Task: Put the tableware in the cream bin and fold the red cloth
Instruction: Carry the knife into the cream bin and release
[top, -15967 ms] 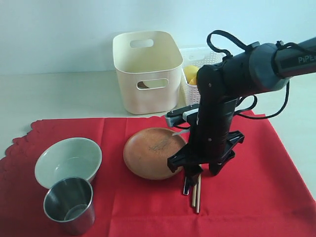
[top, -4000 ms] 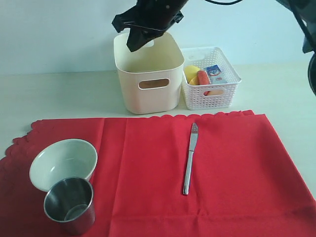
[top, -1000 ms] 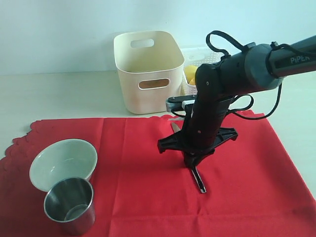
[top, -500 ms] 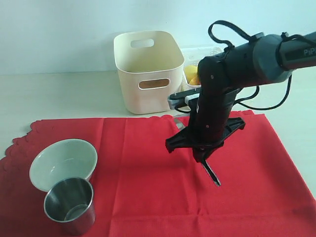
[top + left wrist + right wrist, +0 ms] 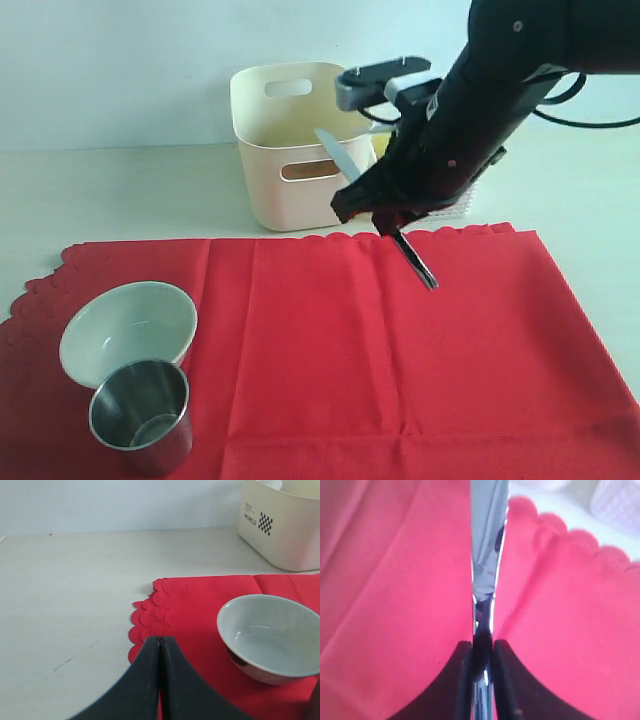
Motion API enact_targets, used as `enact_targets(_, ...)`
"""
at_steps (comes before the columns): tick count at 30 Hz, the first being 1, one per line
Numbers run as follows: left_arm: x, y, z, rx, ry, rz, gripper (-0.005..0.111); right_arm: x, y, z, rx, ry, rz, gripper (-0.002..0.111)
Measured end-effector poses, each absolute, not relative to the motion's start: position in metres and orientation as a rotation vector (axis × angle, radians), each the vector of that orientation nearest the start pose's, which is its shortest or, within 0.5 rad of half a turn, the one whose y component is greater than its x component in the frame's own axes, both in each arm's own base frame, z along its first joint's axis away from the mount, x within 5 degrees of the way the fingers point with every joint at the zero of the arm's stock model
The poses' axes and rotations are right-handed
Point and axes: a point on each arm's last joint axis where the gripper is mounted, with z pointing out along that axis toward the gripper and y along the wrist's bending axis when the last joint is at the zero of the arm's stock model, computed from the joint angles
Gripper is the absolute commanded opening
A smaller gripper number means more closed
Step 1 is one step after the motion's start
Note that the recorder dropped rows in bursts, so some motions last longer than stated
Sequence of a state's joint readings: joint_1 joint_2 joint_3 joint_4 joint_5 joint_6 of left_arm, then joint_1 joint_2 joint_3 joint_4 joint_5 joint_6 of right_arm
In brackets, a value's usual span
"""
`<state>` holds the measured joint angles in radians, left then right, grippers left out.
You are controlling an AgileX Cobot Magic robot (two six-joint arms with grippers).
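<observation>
My right gripper (image 5: 392,222) is shut on the silver knife (image 5: 334,153) and holds it tilted in the air over the far edge of the red cloth (image 5: 300,350), just in front of the cream bin (image 5: 300,150). The knife's blade points toward the bin and its handle (image 5: 422,270) hangs down. In the right wrist view the knife (image 5: 487,540) sits between the shut fingers of the gripper (image 5: 482,645). A pale bowl (image 5: 128,330) and a steel cup (image 5: 140,415) stand on the cloth's left part. My left gripper (image 5: 160,640) is shut and empty beside the bowl (image 5: 270,637), near the cloth's scalloped edge (image 5: 150,625).
A white lattice basket (image 5: 455,205) stands to the right of the cream bin, mostly hidden behind my right arm. The cloth lies flat on a pale table (image 5: 120,190), and a light wall rises behind the bins.
My right gripper has lifted the knife off the cloth and carried it up and back toward the cream bin. The bowl and the cup have not moved.
</observation>
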<state>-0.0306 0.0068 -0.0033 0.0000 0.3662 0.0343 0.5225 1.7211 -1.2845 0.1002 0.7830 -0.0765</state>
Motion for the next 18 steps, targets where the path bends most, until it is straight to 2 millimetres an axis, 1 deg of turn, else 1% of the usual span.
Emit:
enact_targets(2,0.053,-0.002,0.181,0.06,1.852,0.003,0.0,0.312,0.188,0.259,-0.725,2.55,0.272,0.0)
enact_targets(5,0.053,-0.002,0.181,0.06,1.852,0.003,0.0,0.321,0.192,0.273,-0.72,2.448,0.287,0.0)
enact_targets(9,0.053,-0.002,0.181,0.06,1.852,0.003,0.0,0.34,0.203,0.294,-0.729,2.319,0.293,0.0)
enact_targets(13,0.053,-0.002,0.181,0.06,1.852,0.003,0.0,0.369,0.215,0.306,-0.725,2.229,0.309,0.0)
enact_targets(18,0.053,-0.002,0.181,0.06,1.852,0.003,0.0,0.412,0.216,0.305,-0.711,2.159,0.369,0.0)
